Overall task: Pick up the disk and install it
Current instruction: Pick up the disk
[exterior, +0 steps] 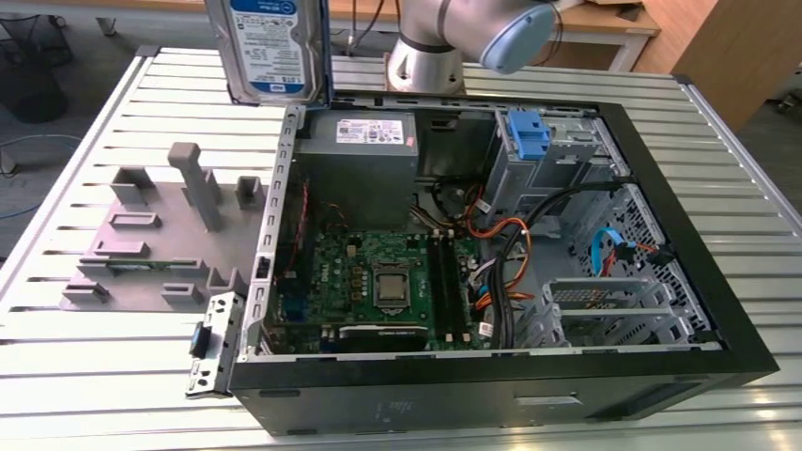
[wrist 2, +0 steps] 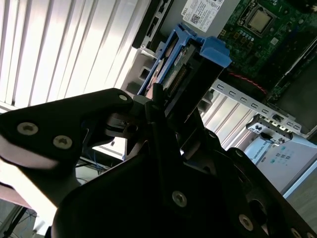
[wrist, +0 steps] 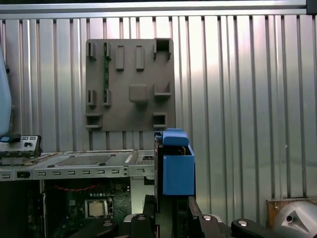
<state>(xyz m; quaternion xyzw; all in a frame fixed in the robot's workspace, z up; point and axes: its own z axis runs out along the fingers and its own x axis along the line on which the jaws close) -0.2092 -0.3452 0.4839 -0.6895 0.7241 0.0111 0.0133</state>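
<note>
Fingers (wrist 2: 159, 116) clamp the disk (wrist 2: 210, 52) upright, aloft near the case (exterior: 701, 282); we would hold it square to the bay (exterior: 551, 164) at 1 o'clock in the exterior view.

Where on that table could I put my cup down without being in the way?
The table is bare at the exterior view's lower left, below the grey holder and beside the case. Slats beyond the holder are bare too, but the disk hangs near there. Inside the case, cables and boards crowd everything.
</note>
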